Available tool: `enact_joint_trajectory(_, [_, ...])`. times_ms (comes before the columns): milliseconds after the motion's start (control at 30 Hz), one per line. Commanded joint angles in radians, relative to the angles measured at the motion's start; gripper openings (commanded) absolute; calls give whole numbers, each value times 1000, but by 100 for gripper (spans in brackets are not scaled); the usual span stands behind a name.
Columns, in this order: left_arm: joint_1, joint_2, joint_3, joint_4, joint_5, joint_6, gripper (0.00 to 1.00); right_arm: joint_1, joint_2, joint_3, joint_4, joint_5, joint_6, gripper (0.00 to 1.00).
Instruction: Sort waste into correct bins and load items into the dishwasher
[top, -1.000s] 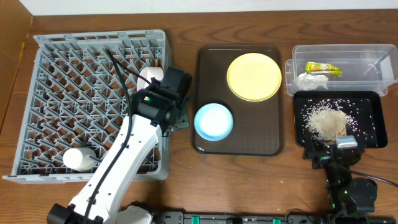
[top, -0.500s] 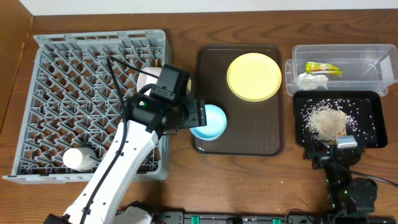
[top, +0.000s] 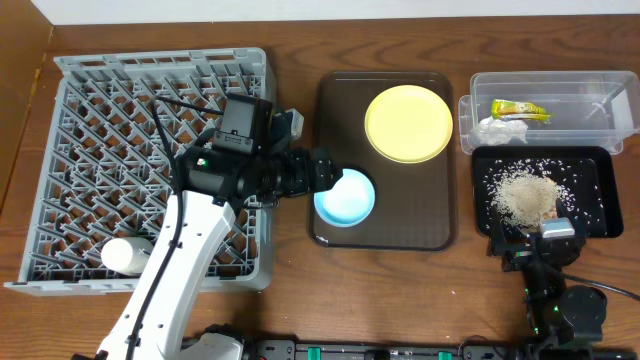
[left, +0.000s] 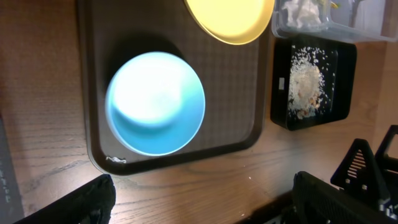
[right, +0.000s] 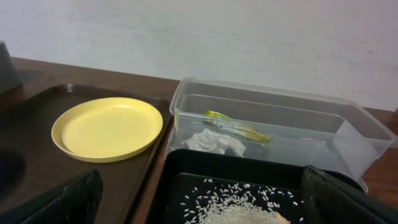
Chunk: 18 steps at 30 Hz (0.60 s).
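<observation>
Overhead: the left fingers (top: 322, 166) are held at the left rim of the light-blue bowl (top: 348, 198), which lies on the dark-brown tray (top: 385, 232) beside the dish rack (top: 100, 150). The rim is best straddled squarely before closing.

Left wrist: the fingers (left: 84, 200) are spread wide and empty, with the bowl (left: 155, 102) ahead.

Right wrist: the right fingers (right: 59, 199) are spread and idle.

A second earlier, the left fingers were narrower and placed over the rack's edge.

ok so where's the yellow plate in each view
overhead: yellow plate at upper right of the brown tray
left wrist: plate cut off by the top edge
right wrist: plate left of centre
shared landmark: clear tub beside the plate, in all three
</observation>
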<state>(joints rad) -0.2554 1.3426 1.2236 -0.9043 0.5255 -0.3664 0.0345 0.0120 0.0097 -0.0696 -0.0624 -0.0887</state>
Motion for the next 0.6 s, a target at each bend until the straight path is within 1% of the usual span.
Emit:
enact_joint_trajectory(0, [3, -17, 18, 1, 42, 18, 92, -8, -5, -4, 0, 6, -10, 99])
enact_joint_trajectory(500, [3, -17, 18, 1, 40, 17, 93, -8, -5, -4, 0, 6, -10, 99])
enact_joint_trajectory(567, [3, -17, 18, -13, 66, -19, 93, -8, -5, -4, 0, 6, -10, 99])
